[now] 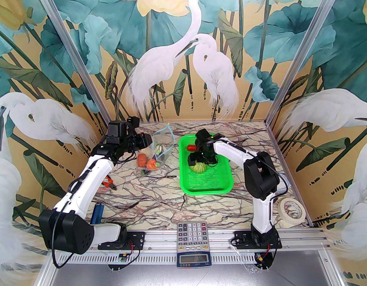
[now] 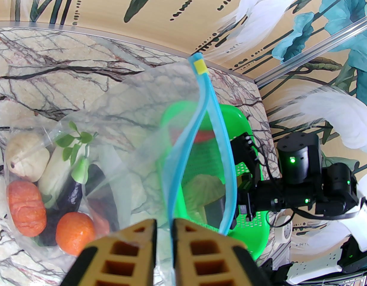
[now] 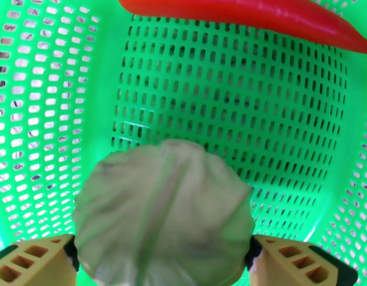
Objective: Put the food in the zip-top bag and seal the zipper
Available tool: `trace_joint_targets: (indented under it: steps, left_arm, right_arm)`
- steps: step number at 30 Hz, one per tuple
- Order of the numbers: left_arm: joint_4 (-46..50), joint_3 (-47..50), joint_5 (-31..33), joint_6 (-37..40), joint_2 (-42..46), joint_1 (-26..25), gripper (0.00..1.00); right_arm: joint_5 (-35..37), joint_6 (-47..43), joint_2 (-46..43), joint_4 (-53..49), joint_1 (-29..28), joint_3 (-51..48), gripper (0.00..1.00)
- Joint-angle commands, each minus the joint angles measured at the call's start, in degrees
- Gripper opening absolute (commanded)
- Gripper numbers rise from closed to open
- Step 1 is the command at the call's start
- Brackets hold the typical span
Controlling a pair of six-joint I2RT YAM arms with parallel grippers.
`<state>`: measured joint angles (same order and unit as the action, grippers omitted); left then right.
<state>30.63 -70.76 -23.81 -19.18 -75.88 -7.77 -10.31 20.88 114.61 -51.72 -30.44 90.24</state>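
Two pieces are left in the green basket (image 1: 205,191): a cabbage (image 3: 162,213) near its middle and a red chili (image 3: 231,7) at the far side, its long axis running left to right. The right gripper (image 3: 162,243) is down over the cabbage, jaws wide, one finger on each side; I cannot tell whether the pads touch it. Just left of the basket, the left gripper (image 2: 164,223) has narrow jaws pinched on the blue zipper (image 2: 228,153), holding the clear bag (image 2: 126,115) up with its mouth gaping toward the basket. Several vegetables already lie in the bag. I'd say the cabbage must lift over the basket's left rim, then cross a short stretch of bare table.
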Motion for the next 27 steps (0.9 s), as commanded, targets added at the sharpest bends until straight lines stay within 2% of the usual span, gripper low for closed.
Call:
trace_joint_targets:
  steps: [1, 4, 7, 10, 14, 18, 20, 27]
  left_arm:
    - [1.1, -1.7, 1.0, 1.2, -0.1, 0.1, 0.17]
    - [0.2, -2.0, -0.6, 0.8, -0.5, 0.1, 0.2]
    - [-2.7, -1.8, -2.6, 1.1, 0.6, 0.1, 0.33]
    - [-4.2, -1.6, -1.4, 1.8, 2.3, 0.0, 0.37]
    - [-1.4, -2.8, 1.4, 4.7, 2.6, -1.4, 0.41]
    - [1.7, -5.5, 9.9, 11.0, 2.3, -8.7, 0.4]
    - [2.9, -7.9, 11.8, 12.6, 0.8, -12.2, 0.4]
    - [10.7, -17.3, 19.4, 18.1, -10.3, -22.6, 0.41]
  right_arm:
    - [0.9, 0.4, 1.8, -1.8, -0.3, 0.4, 0.91]
    - [0.2, 0.3, 2.4, -2.2, -0.2, 0.3, 0.85]
    - [-0.4, 0.4, 2.4, -2.2, -0.3, 0.2, 0.84]
    - [-0.3, 0.7, 2.0, -1.8, -0.3, 0.0, 0.85]
    - [-0.7, 0.6, 1.9, -1.9, -0.2, 0.1, 0.85]
    - [-1.2, 0.7, 1.9, -1.9, -0.3, 0.0, 0.85]
    - [-1.3, 0.7, 1.9, -1.8, -0.2, -0.1, 0.85]
    - [-1.4, 0.9, 1.1, -0.9, -0.3, -1.4, 0.85]
